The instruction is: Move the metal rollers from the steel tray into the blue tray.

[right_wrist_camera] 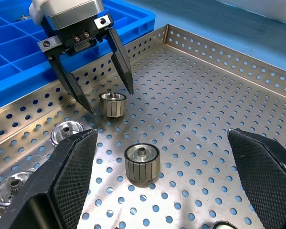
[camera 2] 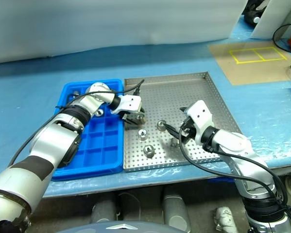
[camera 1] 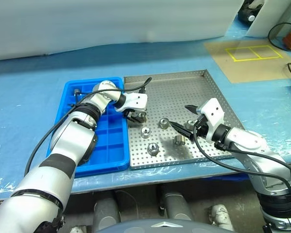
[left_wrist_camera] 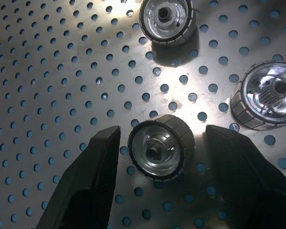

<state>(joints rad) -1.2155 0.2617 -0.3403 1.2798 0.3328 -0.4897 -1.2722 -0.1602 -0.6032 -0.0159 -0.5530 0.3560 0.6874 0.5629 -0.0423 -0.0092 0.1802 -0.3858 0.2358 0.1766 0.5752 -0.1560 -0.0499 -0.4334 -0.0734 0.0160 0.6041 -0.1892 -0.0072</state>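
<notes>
We read the coming move as turning on one roller (left_wrist_camera: pixel 161 153), which stands on end on the perforated floor of the steel tray (camera 1: pixel 203 92), its central hole facing up; it sits directly between the two black fingers (left_wrist_camera: pixel 88 183) of the left hand (right_wrist_camera: pixel 107 101), so the roller's axis runs upright while the fingers flank it on either side. In the left wrist view a gap shows on each side between finger and roller, so we judge the left hand part-way in and not yet clenched on it; the contact is hard to call from the head views, where the hand covers the roller. This roller lies at centre-left in the left eye view, near the steel tray's left rim and just beside the blue tray (camera 1: pixel 70 92); the carry to a compartment is thus short and goes leftward in that frame.

The right hand (camera 1: pixel 180 118) hangs at centre-right over the steel tray, spread wide and gripping nothing; another roller (right_wrist_camera: pixel 141 161) stands upright in front of it, apart from both fingers. Further rollers (camera 1: pixel 152 148) rest on the tray floor between the two hands. The left hand is plainly nearer to its roller than the right.
</notes>
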